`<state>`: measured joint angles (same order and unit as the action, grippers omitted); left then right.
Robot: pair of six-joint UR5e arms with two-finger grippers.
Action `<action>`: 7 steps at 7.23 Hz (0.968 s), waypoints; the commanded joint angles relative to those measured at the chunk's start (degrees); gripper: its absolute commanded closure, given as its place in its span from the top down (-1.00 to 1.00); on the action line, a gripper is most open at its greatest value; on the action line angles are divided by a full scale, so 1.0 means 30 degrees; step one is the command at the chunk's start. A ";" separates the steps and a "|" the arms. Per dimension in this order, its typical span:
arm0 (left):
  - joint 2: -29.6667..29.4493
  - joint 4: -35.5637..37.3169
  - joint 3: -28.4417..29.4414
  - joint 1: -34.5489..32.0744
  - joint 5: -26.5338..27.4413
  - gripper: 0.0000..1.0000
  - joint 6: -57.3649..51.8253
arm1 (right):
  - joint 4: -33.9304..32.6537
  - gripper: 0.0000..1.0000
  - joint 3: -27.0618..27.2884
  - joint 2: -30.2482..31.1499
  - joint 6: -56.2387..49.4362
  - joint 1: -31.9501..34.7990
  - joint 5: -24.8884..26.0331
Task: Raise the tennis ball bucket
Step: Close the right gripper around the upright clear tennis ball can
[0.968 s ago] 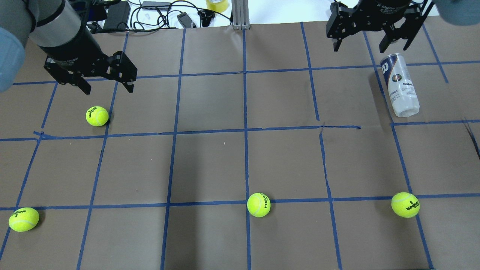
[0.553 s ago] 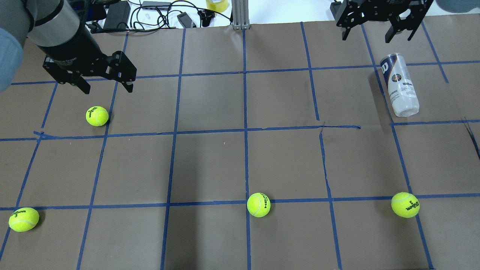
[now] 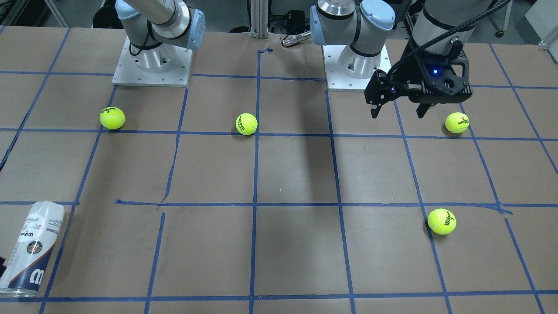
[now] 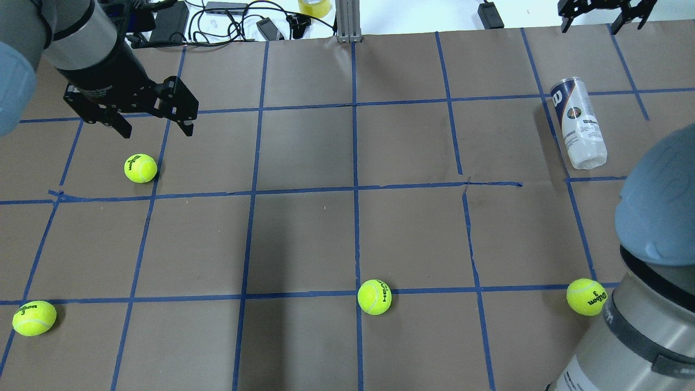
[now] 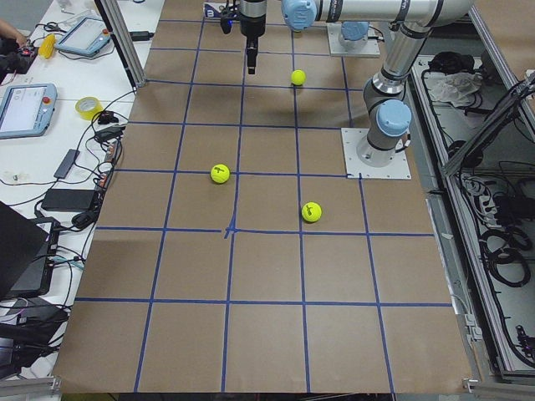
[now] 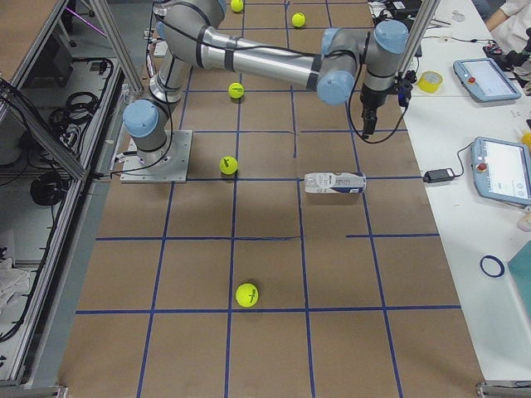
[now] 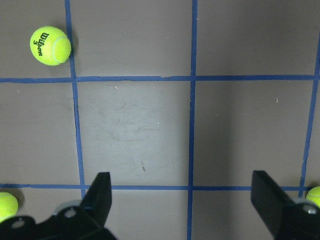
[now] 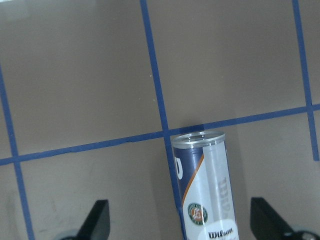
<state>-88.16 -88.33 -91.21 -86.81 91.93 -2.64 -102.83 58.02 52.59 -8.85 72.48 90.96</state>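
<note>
The tennis ball bucket (image 4: pixel 579 124) is a clear tube with a white-and-navy Wilson label. It lies on its side at the far right of the table and also shows in the front view (image 3: pixel 32 248) and the right side view (image 6: pixel 334 182). My right gripper (image 4: pixel 591 27) is open and empty, raised above the table's far edge beyond the tube's navy end. In the right wrist view the tube (image 8: pixel 205 187) lies below, between the spread fingers (image 8: pixel 100 217), without touching them. My left gripper (image 4: pixel 156 130) is open and empty, above bare table beside a tennis ball (image 4: pixel 140 168).
Three more tennis balls lie near the front: left (image 4: pixel 34 317), middle (image 4: pixel 374 296), right (image 4: pixel 586 296). My right arm's elbow (image 4: pixel 651 260) fills the lower right of the overhead view. Cables, a tape roll (image 4: pixel 314 6) and a metal post (image 4: pixel 347 21) line the far edge.
My right gripper has moved away from the tube toward the far right table edge, still open. The right arm's elbow has swung into the overhead view. The left arm has stayed put.
</note>
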 commanded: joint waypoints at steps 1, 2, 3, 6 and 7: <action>0.0000 0.0030 -0.0006 0.0021 0.0000 1.00 0.0000 | -0.2191 0.99 -0.0473 -0.2730 -0.0243 -0.0225 -0.0088; 0.0000 0.0001 -0.0006 -0.0008 0.0000 1.00 0.0000 | -0.2285 1.00 -0.0415 -0.3113 -0.0591 -0.0283 0.0174; 0.0000 0.0030 -0.0006 -0.0008 0.0000 1.00 0.0029 | -0.2286 0.99 -0.0327 -0.3291 -0.0856 -0.0457 0.0206; 0.0000 0.0001 -0.0006 0.0021 0.0029 1.00 0.0000 | -0.2374 0.99 0.0987 -0.3322 -0.1736 -0.0635 0.0148; 0.0000 0.0001 -0.0006 0.0021 0.0030 1.00 0.0000 | -0.2432 0.99 0.1369 -0.3322 -0.1766 -0.0664 0.0118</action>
<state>-88.15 -88.32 -91.23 -86.75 91.99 -2.63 -109.94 60.52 42.67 -13.75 70.59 91.42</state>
